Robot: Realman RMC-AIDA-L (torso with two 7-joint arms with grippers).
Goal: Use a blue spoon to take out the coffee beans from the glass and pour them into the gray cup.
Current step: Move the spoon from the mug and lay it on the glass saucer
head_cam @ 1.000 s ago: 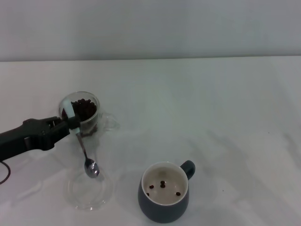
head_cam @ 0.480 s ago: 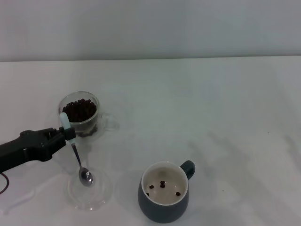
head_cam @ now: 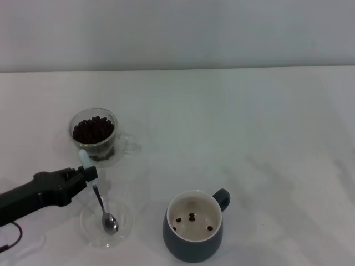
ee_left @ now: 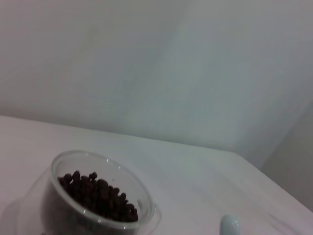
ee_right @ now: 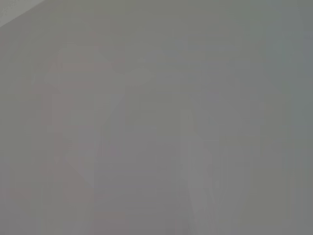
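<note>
My left gripper (head_cam: pixel 84 174) is shut on the pale handle of the blue spoon (head_cam: pixel 101 202), at the front left of the table. The spoon hangs bowl-down over a shallow clear glass dish (head_cam: pixel 106 223), its metal bowl just inside the dish. Behind it stands the glass (head_cam: pixel 94 136) filled with dark coffee beans (head_cam: pixel 92 129); the left wrist view shows the glass (ee_left: pixel 88 205), the beans (ee_left: pixel 98 195) and the spoon's handle tip (ee_left: pixel 229 226). The gray cup (head_cam: pixel 194 225) sits front centre with a few beans on its cream bottom. The right gripper is out of view.
A plain wall rises behind the white table's far edge. The right wrist view shows only a blank grey surface.
My left gripper has drawn back toward the front with the spoon, away from the glass; the spoon's bowl has sunk lower into the dish.
</note>
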